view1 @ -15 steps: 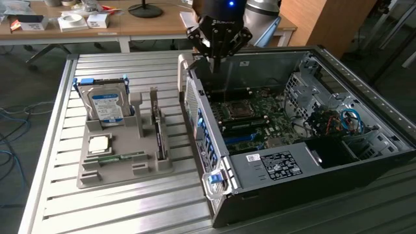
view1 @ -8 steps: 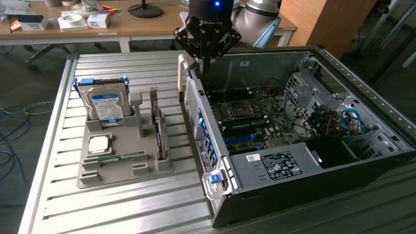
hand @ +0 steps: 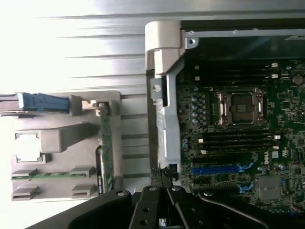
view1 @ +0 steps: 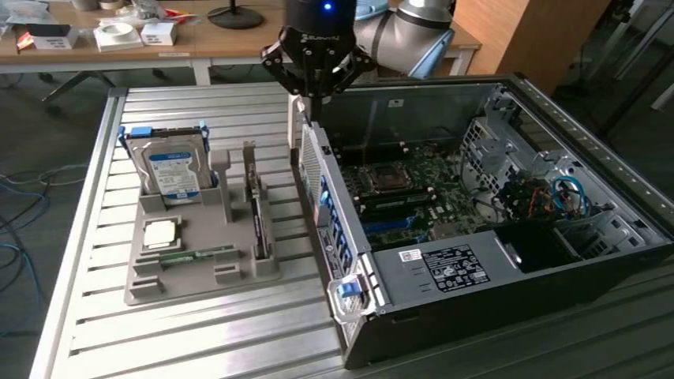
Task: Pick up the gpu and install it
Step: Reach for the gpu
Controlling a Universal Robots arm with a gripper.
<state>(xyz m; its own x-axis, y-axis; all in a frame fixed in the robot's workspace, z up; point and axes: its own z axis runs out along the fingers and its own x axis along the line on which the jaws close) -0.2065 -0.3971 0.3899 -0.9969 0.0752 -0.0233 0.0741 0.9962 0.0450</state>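
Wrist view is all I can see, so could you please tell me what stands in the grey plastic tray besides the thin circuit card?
Observer: A silver hard drive with a blue label stands upright at the end of the grey plastic tray farther from the exterior camera.
Operator: Thanks; where is the gripper relative to the card?
Observer: The black gripper, shut, hangs over the perforated wall of the open black computer case, apart from the thin green circuit card standing on edge in the tray.
Operator: What lies at the case's near end?
Observer: A grey power-supply box with a dark label.
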